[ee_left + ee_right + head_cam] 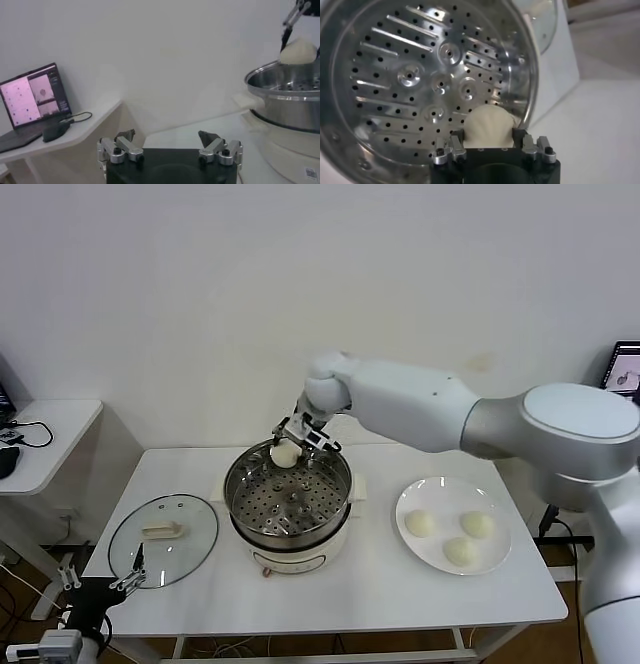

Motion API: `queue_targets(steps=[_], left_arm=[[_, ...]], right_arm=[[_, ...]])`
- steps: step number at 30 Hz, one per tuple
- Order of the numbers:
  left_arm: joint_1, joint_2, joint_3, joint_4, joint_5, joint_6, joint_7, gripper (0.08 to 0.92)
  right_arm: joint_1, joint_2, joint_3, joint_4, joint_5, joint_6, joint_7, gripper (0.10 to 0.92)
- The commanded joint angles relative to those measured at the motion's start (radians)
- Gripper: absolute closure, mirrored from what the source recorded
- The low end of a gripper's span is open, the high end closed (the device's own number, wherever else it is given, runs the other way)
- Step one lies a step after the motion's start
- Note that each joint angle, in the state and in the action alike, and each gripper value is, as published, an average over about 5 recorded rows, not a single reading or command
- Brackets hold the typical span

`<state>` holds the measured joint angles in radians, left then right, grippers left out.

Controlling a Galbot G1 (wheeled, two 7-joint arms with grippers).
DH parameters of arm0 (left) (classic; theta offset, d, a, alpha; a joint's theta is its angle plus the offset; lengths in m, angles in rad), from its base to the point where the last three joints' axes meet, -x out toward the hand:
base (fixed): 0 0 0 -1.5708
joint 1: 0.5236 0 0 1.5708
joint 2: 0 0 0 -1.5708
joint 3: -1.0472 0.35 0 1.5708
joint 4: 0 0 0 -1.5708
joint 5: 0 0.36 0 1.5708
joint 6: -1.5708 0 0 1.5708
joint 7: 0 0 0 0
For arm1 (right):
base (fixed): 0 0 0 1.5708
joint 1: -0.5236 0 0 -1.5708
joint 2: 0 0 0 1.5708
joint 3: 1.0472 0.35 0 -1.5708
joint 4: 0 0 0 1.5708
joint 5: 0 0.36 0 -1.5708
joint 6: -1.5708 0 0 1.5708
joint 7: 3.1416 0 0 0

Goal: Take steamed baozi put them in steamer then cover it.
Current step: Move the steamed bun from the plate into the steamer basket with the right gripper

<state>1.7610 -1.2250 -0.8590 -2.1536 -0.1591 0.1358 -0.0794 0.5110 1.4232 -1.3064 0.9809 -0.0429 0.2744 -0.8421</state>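
My right gripper [290, 446] is shut on a cream-white baozi [285, 454] and holds it over the far side of the steel steamer [330, 494]. In the right wrist view the baozi [489, 127] sits between the fingers above the perforated floor [410, 75]. Three more baozi [420, 523] lie on the white plate [497, 563] at the right. The glass cover [195, 554] with its cream handle [163, 530] lies flat on the table left of the steamer. My left gripper [128, 581] is open and empty, raised at the table's front left; the left wrist view shows it [168, 141] too.
The steamer sits on a cream-white pot base [300, 557] mid-table. A side desk [45, 434] with cables stands at the left; the left wrist view shows a laptop [35, 97] on it. A monitor [627, 369] is at the far right.
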Motion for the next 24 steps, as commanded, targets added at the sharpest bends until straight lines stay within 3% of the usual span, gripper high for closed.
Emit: queue_targets(steps=[1, 17, 20, 24], left_arm=[[-0.002, 0.001, -0.003, 0.003, -0.001, -0.001, 0.0, 0.177], [-0.003, -0.006, 0.0, -0.006, 0.001, 0.001, 0.002, 0.177], [0.0, -0.008, 0.0, -0.011, 0.001, 0.001, 0.002, 0.177], [0.005, -0.011, 0.0, -0.017, 0.002, 0.001, 0.002, 0.177]], right_arm=[[-0.074, 0.049, -0.007, -0.091, -0.195, 0.143, 0.054, 0.423], [-0.129, 0.079, 0.038, -0.191, -0.304, 0.217, 0.098, 0.423], [-0.125, 0.081, 0.046, -0.196, -0.303, 0.222, 0.1, 0.391], [-0.101, 0.064, 0.053, -0.165, -0.25, 0.203, 0.077, 0.283]])
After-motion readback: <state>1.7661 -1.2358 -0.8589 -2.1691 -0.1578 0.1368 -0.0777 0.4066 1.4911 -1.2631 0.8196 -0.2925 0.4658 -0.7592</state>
